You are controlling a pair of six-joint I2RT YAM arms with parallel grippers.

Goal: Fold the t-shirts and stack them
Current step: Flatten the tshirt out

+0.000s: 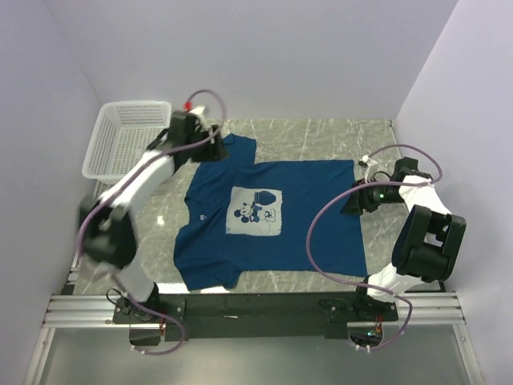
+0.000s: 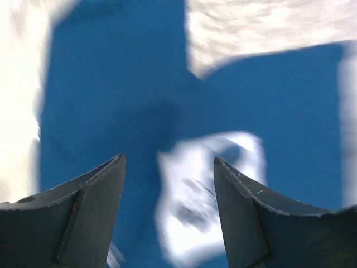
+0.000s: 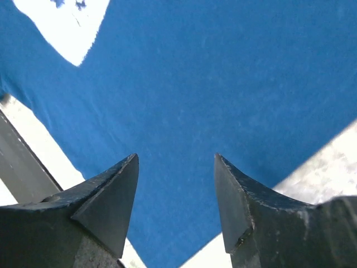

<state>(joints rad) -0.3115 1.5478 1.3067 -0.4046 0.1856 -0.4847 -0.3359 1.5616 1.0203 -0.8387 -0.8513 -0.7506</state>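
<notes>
Pale lilac walls (image 1: 280,56) enclose a grey-veined, marble-look table (image 1: 321,136). A navy cotton t-shirt (image 1: 296,233) lies spread flat across the middle of the table, chest up and collar to the left, with a pale square mouse print (image 1: 255,212). A white plastic lattice basket (image 1: 128,144) sits at the far left. The left gripper (image 2: 167,159) is over the far sleeve and the right gripper (image 3: 175,156) is over the hem. Both pairs of dark, wedge-shaped fingers are spread wide, holding nothing.

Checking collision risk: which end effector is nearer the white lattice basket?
Left. The left end effector is beside the basket, above the t-shirt's sleeve; the right end effector is at the opposite hem.
</notes>
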